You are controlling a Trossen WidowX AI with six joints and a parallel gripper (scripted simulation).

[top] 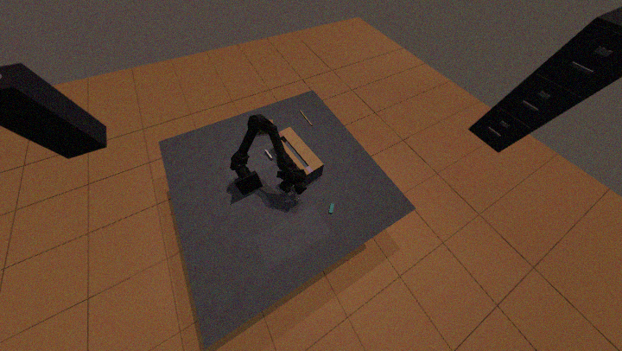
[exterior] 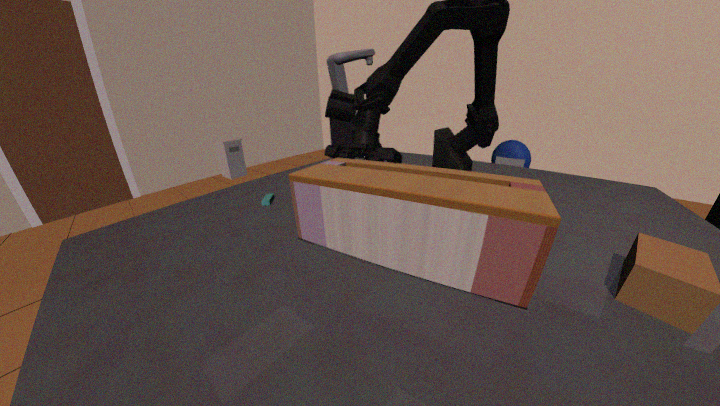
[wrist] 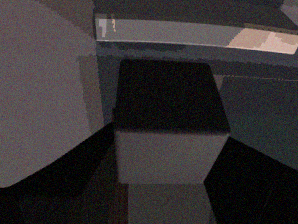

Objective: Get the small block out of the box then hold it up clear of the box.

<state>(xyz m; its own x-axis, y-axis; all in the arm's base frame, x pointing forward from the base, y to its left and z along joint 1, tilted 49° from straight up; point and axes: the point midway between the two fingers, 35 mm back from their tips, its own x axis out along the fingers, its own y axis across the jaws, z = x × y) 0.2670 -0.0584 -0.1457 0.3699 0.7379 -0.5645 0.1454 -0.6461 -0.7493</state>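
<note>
The box has a wooden top, a white front, a lilac end and a pink end. My gripper is low by the table, close beside the box and behind it in the exterior view. In the wrist view it is shut on the small block, a dark cube with a grey front face that sits between the two dark fingers. The block is hidden in the top and exterior views. A pale edge of the box shows beyond the block.
The arm's base stands beside the box. A small teal piece, a white stick and a tan stick lie on the table. A wooden cube sits near the pink end; a blue ball lies behind.
</note>
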